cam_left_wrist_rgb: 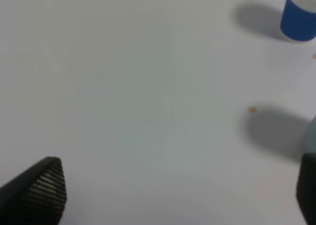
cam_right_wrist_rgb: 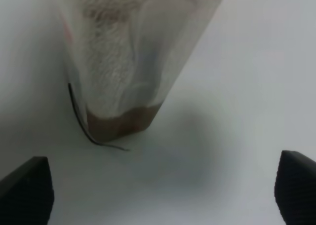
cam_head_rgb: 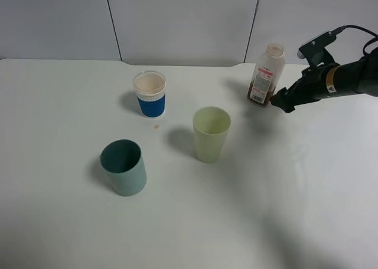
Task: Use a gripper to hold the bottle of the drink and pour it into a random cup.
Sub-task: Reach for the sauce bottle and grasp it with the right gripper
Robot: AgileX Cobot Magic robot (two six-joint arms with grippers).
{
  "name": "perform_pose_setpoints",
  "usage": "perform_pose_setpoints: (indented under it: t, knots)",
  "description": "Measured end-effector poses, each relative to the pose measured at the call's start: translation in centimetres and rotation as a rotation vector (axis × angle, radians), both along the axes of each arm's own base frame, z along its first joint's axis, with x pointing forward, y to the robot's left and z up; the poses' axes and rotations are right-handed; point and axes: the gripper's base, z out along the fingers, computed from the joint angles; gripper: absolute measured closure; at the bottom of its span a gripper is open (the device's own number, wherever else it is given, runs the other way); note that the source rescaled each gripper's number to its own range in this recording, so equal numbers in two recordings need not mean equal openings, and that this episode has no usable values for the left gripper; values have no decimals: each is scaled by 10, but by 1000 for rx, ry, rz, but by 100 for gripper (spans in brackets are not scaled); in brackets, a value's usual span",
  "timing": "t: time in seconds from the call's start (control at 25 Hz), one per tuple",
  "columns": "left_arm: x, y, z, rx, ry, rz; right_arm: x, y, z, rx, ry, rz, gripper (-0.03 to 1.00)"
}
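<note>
The bottle of the drink (cam_head_rgb: 266, 74) stands uncapped on the white table at the back right, with a red-and-white label and a little brown drink at its bottom. My right gripper (cam_head_rgb: 280, 99) is just to the right of the bottle's base. In the right wrist view the right gripper (cam_right_wrist_rgb: 163, 185) is open, and the bottle (cam_right_wrist_rgb: 133, 62) is close ahead of the fingertips, not between them. The pale yellow-green cup (cam_head_rgb: 211, 133) stands upright in the middle, to the front left of the bottle. My left gripper (cam_left_wrist_rgb: 177, 185) is open and empty above bare table.
A short blue-and-white paper cup (cam_head_rgb: 149, 94) stands at the back centre, also in the left wrist view (cam_left_wrist_rgb: 298, 18). A darker teal tumbler (cam_head_rgb: 123, 167) stands at the front left. A small brown spot (cam_head_rgb: 156, 126) lies near the paper cup.
</note>
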Motion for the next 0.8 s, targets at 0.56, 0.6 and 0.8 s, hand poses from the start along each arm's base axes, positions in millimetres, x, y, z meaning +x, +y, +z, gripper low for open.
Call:
perform_pose_setpoints:
  t: [0.56,0.6,0.8]
  knots:
    - [0,0,0,0,0,0,30,6,-5,40,-60,64,13]
    - [0,0,0,0,0,0,33,6,-7,45,-65,74,13]
    - [0,0,0,0,0,0,37,13,-12,43,-121,186,13]
